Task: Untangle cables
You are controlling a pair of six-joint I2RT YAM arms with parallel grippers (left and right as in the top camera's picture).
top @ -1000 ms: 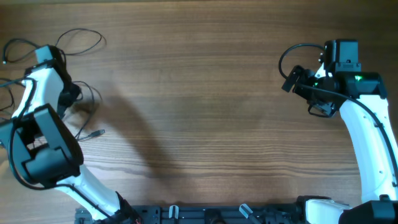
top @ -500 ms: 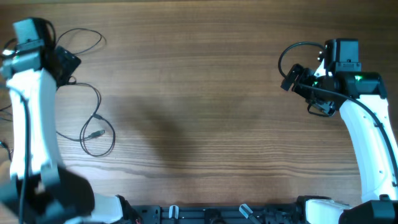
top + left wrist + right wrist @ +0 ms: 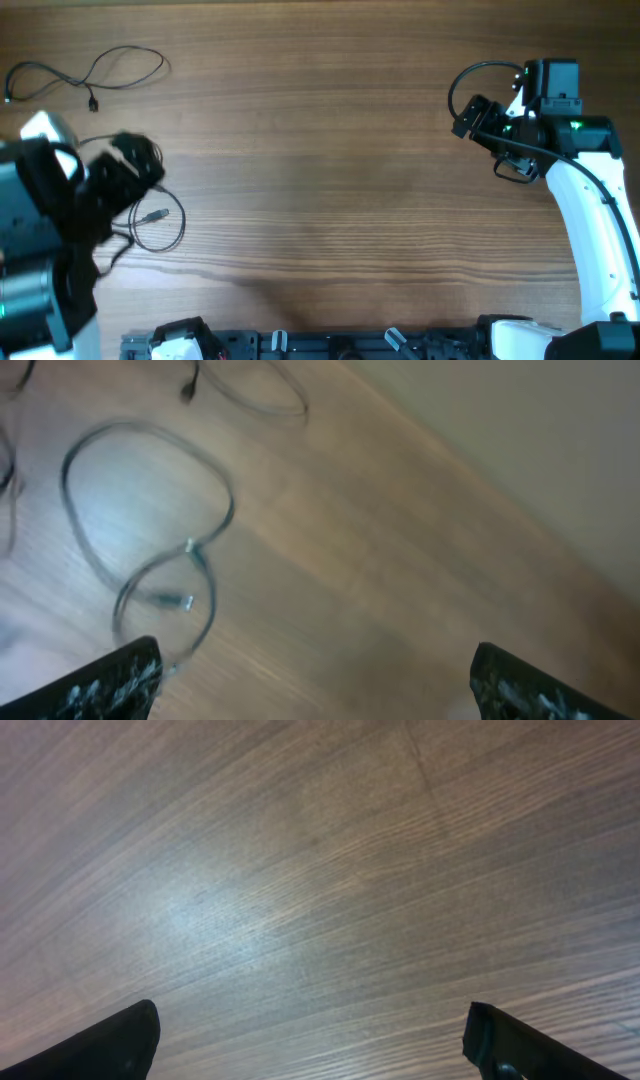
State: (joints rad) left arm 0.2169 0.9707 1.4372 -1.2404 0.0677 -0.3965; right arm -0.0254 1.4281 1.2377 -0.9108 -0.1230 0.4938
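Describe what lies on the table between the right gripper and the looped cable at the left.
Nothing: the overhead view shows only bare wooden table between the right gripper and the looped cable.

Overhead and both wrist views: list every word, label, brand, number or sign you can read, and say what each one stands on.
None: no text can be read in any view.
The wooden table and the cables show no lettering.
The right arm shows only a green light, no writing.
The left arm is blurred; any marking on it cannot be told.
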